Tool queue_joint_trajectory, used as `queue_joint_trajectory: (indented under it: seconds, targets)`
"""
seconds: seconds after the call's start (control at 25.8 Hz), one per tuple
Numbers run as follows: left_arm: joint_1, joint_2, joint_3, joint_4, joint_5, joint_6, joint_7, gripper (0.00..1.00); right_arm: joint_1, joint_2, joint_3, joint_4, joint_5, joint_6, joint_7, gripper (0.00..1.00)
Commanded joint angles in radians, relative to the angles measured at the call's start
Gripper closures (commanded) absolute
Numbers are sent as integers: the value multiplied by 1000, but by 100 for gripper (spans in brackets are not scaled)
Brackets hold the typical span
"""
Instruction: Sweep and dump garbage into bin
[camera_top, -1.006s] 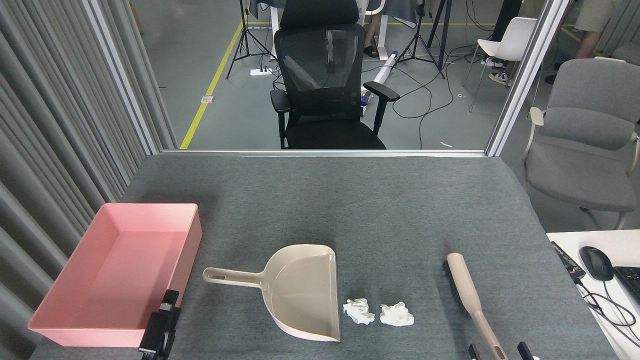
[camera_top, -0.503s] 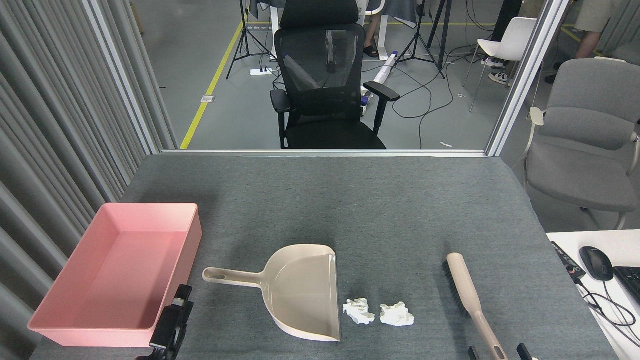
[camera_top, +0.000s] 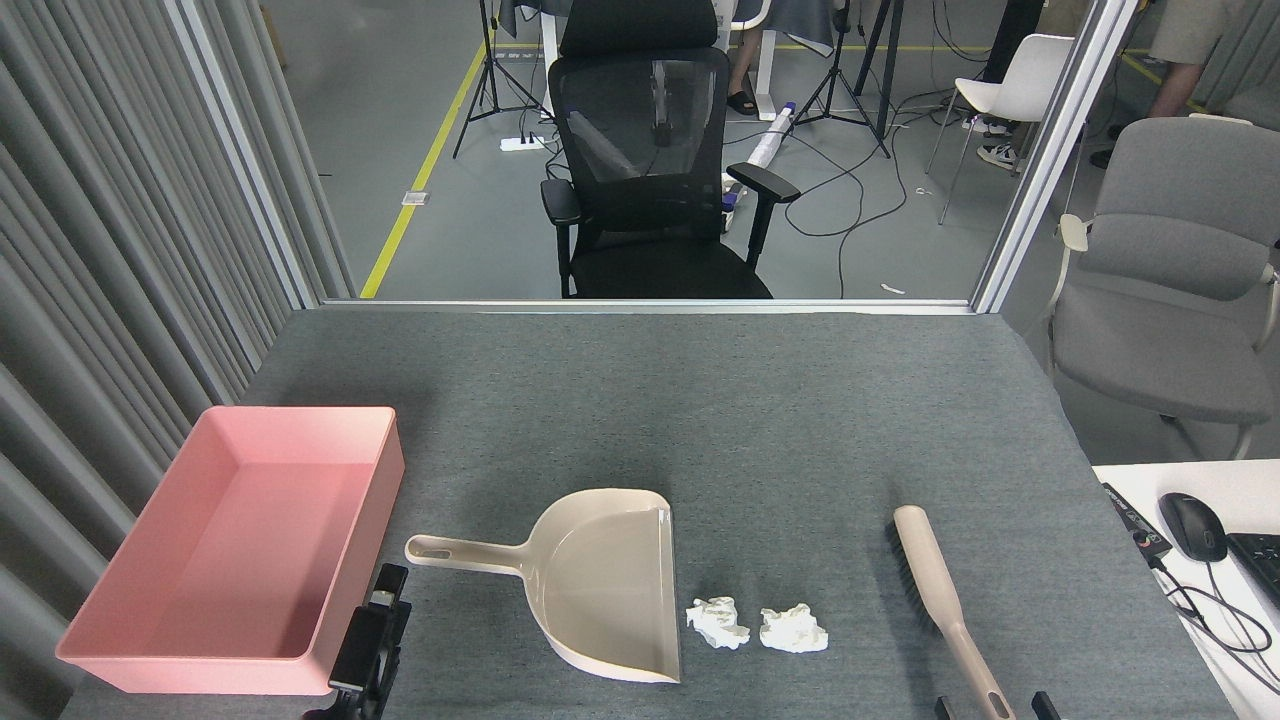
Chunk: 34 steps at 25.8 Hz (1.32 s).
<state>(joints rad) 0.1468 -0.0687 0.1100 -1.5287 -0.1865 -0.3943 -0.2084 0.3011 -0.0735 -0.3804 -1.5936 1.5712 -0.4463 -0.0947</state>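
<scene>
Two crumpled tissue wads sit on the grey felt table, the left wad just beside the open mouth of the beige dustpan, the right wad a touch further right, the two near each other but apart. Nothing swept yet, nothing in the pan. The pan lies flat, its long handle pointing left toward the pink bin, which sits at the near-left of the table and looks empty inside.

Off to the right, well apart from the wads, the brush lies on the felt, bristles facing left, handle running toward the near edge. Right at that near edge, two dark tips of the right gripper stand either side of the handle end: fingers apart, not closed on it as far as I can see.

Over on the left, the left gripper pokes up from the near edge between bin and dustpan, near the pan's handle but not touching it. It shows end-on and dark, so whether it's parted or together I cannot tell.

The risks, as I judge them: those wads are light, so a brisk brush stroke could flick them over or past the pan. An unheld pan could slide away under the push. And a tilted carry could spill short of the bin.
</scene>
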Motion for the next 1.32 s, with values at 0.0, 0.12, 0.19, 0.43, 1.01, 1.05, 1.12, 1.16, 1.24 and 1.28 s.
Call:
queue_joint_trajectory:
  seconds: [0.0,0.12,0.19,0.43,1.01,1.05,1.12,1.16,1.24,1.28]
  targets:
    - [0,0,-20,53,1,-6,41,1,0,0,0,0,0,0,3,2]
    - [0,0,-23,73,2,-17,41,1,0,0,0,1,1,0,7,2]
    - [0,0,-24,74,2,-24,41,1,0,0,0,1,1,0,7,2]
    - [0,0,-24,76,2,-28,41,1,-23,-6,2,1,4,21,35,2]
    - [0,0,-23,74,1,-28,43,1,-36,0,2,1,89,23,38,3]
    - [0,0,-23,74,1,-28,43,1,-36,0,0,1,89,23,38,4]
    - [0,0,-23,74,1,-28,43,1,-36,1,2,1,89,23,38,6]
    - [0,0,-21,73,1,-28,43,1,-36,0,2,1,89,23,38,7]
    - [0,0,-21,73,1,-28,43,1,-34,1,2,1,89,23,38,10]
    - [0,0,-21,73,1,-28,43,1,-34,3,2,1,89,23,38,10]
